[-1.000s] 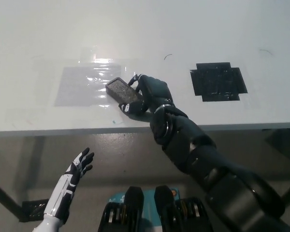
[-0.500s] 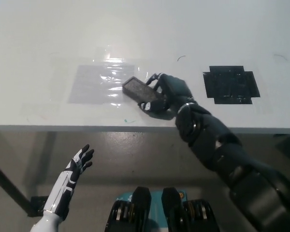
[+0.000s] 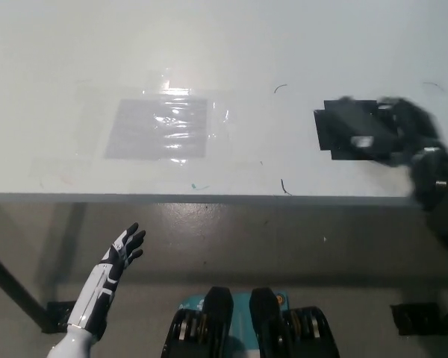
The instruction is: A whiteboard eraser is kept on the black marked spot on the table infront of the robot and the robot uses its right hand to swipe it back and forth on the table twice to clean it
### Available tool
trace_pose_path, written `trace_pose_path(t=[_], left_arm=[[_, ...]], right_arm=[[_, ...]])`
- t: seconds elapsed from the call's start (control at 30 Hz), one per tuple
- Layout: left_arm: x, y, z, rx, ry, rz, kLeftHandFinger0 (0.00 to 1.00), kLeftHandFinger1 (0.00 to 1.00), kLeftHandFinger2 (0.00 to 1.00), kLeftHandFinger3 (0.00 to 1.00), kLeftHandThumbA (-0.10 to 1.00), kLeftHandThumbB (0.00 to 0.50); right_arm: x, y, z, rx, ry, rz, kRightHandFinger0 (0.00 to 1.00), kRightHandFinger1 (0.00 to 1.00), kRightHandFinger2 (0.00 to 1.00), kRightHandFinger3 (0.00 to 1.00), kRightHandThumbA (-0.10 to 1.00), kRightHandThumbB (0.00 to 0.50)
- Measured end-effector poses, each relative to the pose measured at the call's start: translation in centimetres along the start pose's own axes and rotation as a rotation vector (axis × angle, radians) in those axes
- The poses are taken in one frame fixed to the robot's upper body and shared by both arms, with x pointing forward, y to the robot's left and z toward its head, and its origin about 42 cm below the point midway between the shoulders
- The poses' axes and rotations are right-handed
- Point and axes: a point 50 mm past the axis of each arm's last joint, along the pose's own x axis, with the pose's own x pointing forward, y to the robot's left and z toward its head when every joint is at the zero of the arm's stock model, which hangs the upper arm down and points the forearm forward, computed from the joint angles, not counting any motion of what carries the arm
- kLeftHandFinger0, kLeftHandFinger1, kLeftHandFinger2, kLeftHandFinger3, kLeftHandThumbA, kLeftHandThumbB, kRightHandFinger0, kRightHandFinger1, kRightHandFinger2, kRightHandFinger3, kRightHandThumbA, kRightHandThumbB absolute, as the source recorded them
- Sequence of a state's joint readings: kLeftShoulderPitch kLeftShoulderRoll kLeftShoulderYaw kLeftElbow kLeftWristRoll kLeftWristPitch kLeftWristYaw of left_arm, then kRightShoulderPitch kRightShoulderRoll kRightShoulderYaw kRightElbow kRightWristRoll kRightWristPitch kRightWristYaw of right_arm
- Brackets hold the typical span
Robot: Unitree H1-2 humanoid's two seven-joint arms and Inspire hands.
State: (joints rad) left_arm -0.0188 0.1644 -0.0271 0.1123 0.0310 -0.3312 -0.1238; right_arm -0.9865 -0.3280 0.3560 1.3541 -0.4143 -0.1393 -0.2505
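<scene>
I see the eraser point(image 3: 356, 128) lying over the black marked spot point(image 3: 330, 123) near the table's point(image 3: 231, 45) front right edge, my right hand point(image 3: 407, 134) clamped around it (motion blur smears both). A shiny clear sheet point(image 3: 161, 127) lies toward the front left. My left hand point(image 3: 119, 257) hangs below the table edge, fingers apart, holding nothing.

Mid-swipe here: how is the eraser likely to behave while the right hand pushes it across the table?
The eraser, a flat block under the right hand, probably slides without tipping or rolling. It looks rigid, so it should hold shape under pressure. The glossy table suggests low friction; it may skid, though motion blur hides the grip.
</scene>
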Motion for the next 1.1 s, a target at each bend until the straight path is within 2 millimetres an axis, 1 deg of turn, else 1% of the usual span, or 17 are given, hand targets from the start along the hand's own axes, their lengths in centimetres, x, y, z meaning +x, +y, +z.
trace_pose_path(t=[0.03,0.2,0.37,0.43,0.47,0.53,0.57,0.6,0.67,0.7,0.77,0.8,0.87,0.9,0.97,1.0,1.1], left_arm=[[0.0,0.0,0.0,0.000,0.000,0.000,1.00,1.00,1.00,1.00,1.00,0.410],[-0.1,0.1,0.0,0.000,0.001,0.003,1.00,1.00,1.00,1.00,1.00,0.404],[-0.1,0.1,0.0,-0.002,0.001,0.003,1.00,1.00,1.00,1.00,1.00,0.401],[-0.1,0.1,0.0,-0.003,0.001,0.004,1.00,1.00,1.00,1.00,1.00,0.407],[-0.1,0.1,0.0,-0.003,0.001,0.004,1.00,1.00,1.00,1.00,1.00,0.406],[-0.1,0.1,-0.1,-0.003,0.002,0.004,1.00,1.00,1.00,1.00,1.00,0.400],[-0.1,0.1,-0.1,-0.003,0.002,0.004,1.00,1.00,1.00,1.00,1.00,0.400],[-0.1,0.1,-0.1,-0.003,0.002,0.004,1.00,1.00,1.00,1.00,1.00,0.400],[-0.1,0.1,-0.1,-0.003,0.002,0.004,1.00,1.00,1.00,1.00,1.00,0.400],[-0.1,0.1,-0.1,-0.003,0.002,0.004,1.00,1.00,1.00,1.00,1.00,0.402],[-0.1,0.1,-0.1,-0.002,0.002,0.005,1.00,1.00,1.00,1.00,1.00,0.401],[-0.1,0.1,-0.1,-0.002,0.002,0.006,1.00,1.00,1.00,1.00,1.00,0.399],[-0.1,0.1,-0.1,-0.001,0.002,0.006,1.00,1.00,1.00,1.00,1.00,0.396],[-0.1,0.1,-0.1,-0.001,0.002,0.006,1.00,1.00,1.00,1.00,1.00,0.399],[-0.1,0.1,-0.1,-0.001,0.002,0.006,1.00,1.00,1.00,1.00,1.00,0.397],[-0.1,0.1,-0.1,-0.001,0.002,0.006,1.00,1.00,1.00,1.00,1.00,0.384],[-0.1,0.1,-0.1,0.000,0.002,0.005,1.00,1.00,1.00,1.00,1.00,0.396]], right_arm=[[-0.4,-1.6,-3.0,0.018,0.045,-0.034,0.06,0.22,0.39,0.27,0.65,0.153],[-2.5,-5.5,-10.5,0.081,0.178,-0.125,0.03,0.25,0.45,0.31,0.58,0.140],[-3.6,-6.4,-13.1,0.128,0.223,-0.155,0.12,0.47,0.70,0.31,0.61,0.139],[-3.7,-6.3,-13.2,0.143,0.225,-0.160,0.09,0.51,0.75,0.30,0.63,0.172],[-3.8,-6.3,-13.2,0.149,0.225,-0.162,0.18,0.59,0.80,0.36,0.63,0.171],[-3.8,-6.3,-13.2,0.155,0.227,-0.163,0.27,0.55,0.63,0.31,0.61,0.164],[-3.8,-6.2,-13.1,0.156,0.227,-0.162,0.36,0.60,0.63,0.35,0.63,0.165],[-3.7,-6.2,-13.1,0.156,0.227,-0.162,0.25,0.43,0.47,0.28,0.63,0.158],[-3.6,-6.0,-12.8,0.154,0.224,-0.160,0.08,0.31,0.37,0.18,0.63,0.150],[-3.6,-5.9,-12.8,0.154,0.223,-0.160,0.04,0.37,0.49,0.21,0.66,0.140],[-3.4,-5.7,-12.3,0.151,0.216,-0.157,0.17,0.49,0.61,0.28,0.70,0.148],[-3.2,-5.6,-11.7,0.150,0.206,-0.156,0.24,0.52,0.62,0.28,0.71,0.155],[-2.6,-5.1,-10.3,0.146,0.193,-0.145,0.14,0.44,0.56,0.24,0.74,0.171],[-2.3,-4.9,-9.7,0.147,0.186,-0.142,0.25,0.53,0.63,0.28,0.76,0.158],[-1.8,-4.2,-8.2,0.143,0.166,-0.128,0.36,0.54,0.54,0.29,0.77,0.185],[-1.6,-4.0,-7.6,0.138,0.157,-0.124,0.15,0.34,0.38,0.15,0.76,0.183],[-1.0,-2.5,-5.0,0.132,0.122,-0.104,0.07,0.37,0.50,0.10,0.74,0.179]])
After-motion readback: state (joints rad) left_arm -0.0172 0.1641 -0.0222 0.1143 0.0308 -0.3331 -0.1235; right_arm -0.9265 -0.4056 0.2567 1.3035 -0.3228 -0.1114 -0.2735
